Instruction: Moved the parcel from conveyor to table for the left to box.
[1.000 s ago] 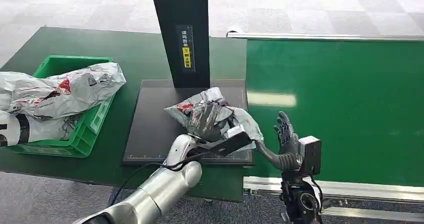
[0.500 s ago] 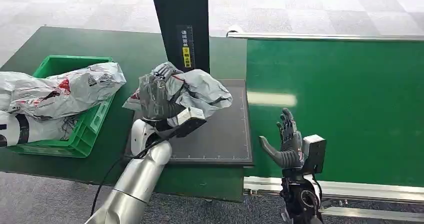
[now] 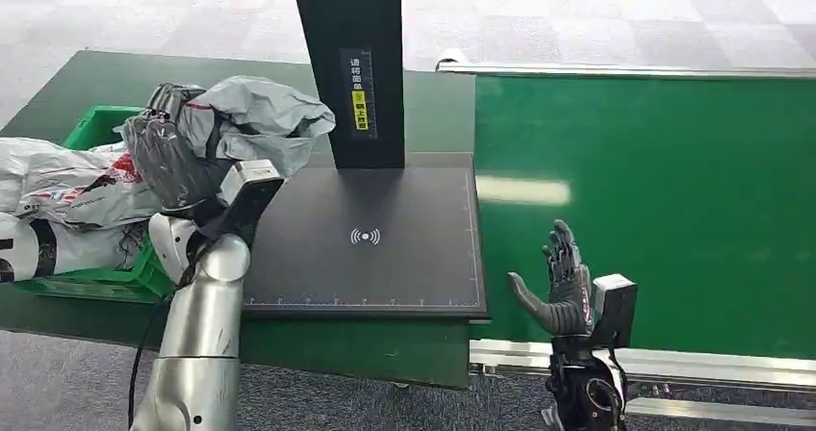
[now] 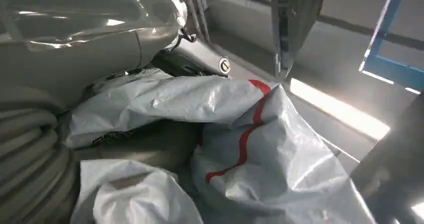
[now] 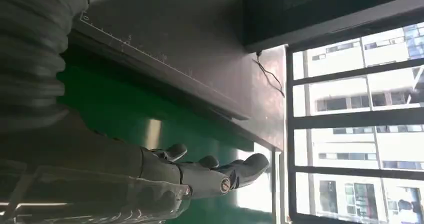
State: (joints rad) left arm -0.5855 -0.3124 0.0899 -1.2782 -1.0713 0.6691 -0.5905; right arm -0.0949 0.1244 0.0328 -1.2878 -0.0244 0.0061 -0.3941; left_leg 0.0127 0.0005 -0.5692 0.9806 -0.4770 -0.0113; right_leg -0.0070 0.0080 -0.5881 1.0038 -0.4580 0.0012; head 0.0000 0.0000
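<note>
My left hand [image 3: 173, 162] grips a crumpled grey parcel [image 3: 252, 118] with red markings and holds it in the air above the right end of the green box [image 3: 152, 270]. Up close in the left wrist view, the parcel [image 4: 240, 149] bulges out of the hand [image 4: 45, 109], a red stripe running across it. My right hand [image 3: 563, 282] stands upright with its fingers spread and nothing in it, at the near edge of the green conveyor [image 3: 654, 200]. The right wrist view has the same hand [image 5: 200, 176] empty.
The green box holds other white and grey parcels [image 3: 67, 200]. A dark scanning pad [image 3: 375, 248] with a black post [image 3: 351, 65] lies on the green table [image 3: 269, 99] between box and conveyor.
My left hand has lifted the parcel off the scanning pad and carried it left to above the box. The right hand has drawn back slightly and stays empty.
</note>
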